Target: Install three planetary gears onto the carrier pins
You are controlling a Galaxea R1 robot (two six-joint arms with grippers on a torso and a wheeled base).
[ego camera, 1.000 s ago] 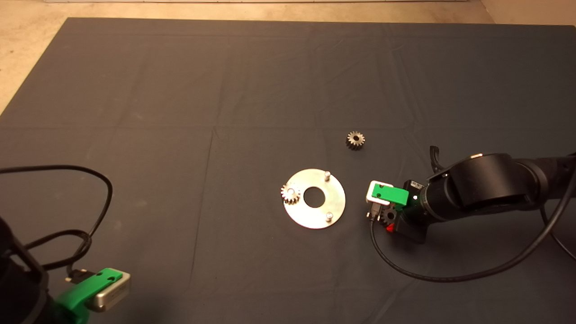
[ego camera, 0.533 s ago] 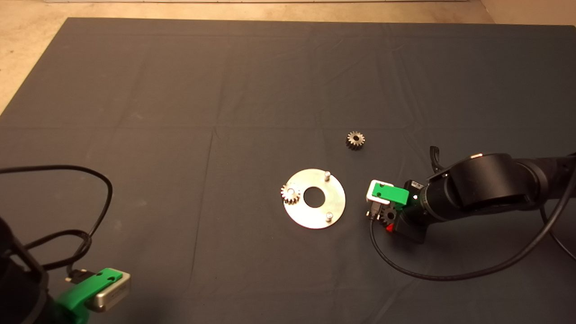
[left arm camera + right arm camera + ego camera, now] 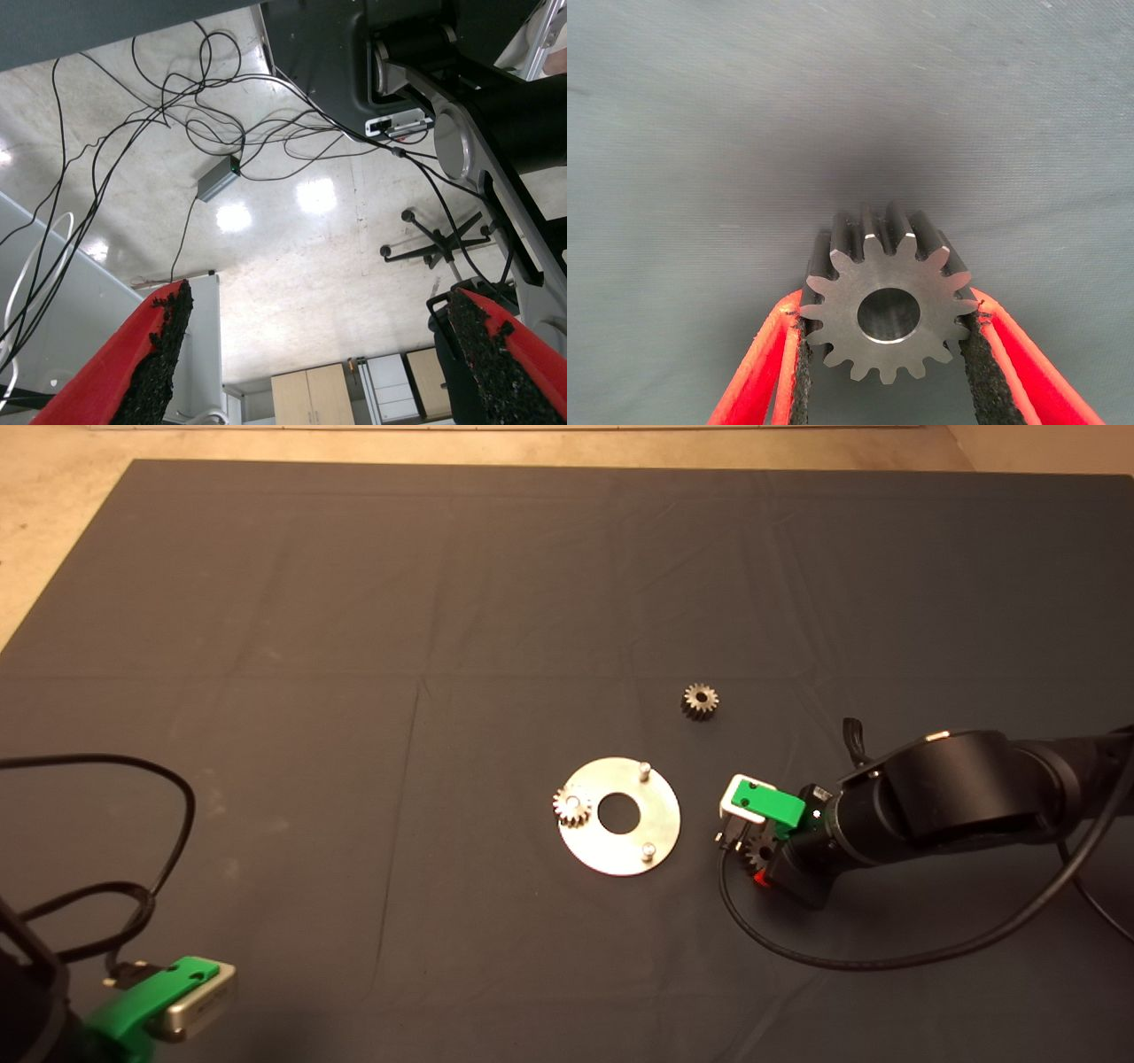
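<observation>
A flat shiny disc [image 3: 631, 849] lies mid-mat with a large centre hole. One planetary gear [image 3: 572, 806] sits on its left carrier pin. Two carrier pins [image 3: 646, 767] [image 3: 648, 851] stand bare. A second gear [image 3: 700, 701] lies loose on the mat beyond the disc. My right gripper [image 3: 760, 865] hovers just right of the disc, shut on a third gear [image 3: 759, 852]. In the right wrist view this gear [image 3: 886, 305] is clamped between the black pads [image 3: 799, 354] above bare mat. My left gripper [image 3: 168, 996] is parked at the lower left, open [image 3: 319, 336].
Black cables [image 3: 886, 961] loop over the mat at the left [image 3: 168, 815] and trail from the right arm. The mat's far edge [image 3: 532, 462] meets pale floor. The left wrist view faces floor with cables [image 3: 221, 133] and a chair base [image 3: 434, 248].
My left gripper has drawn back a little toward the lower-left corner, pulling its cable along. The right gripper with its gear has shifted only slightly. Disc and other gears are unmoved.
</observation>
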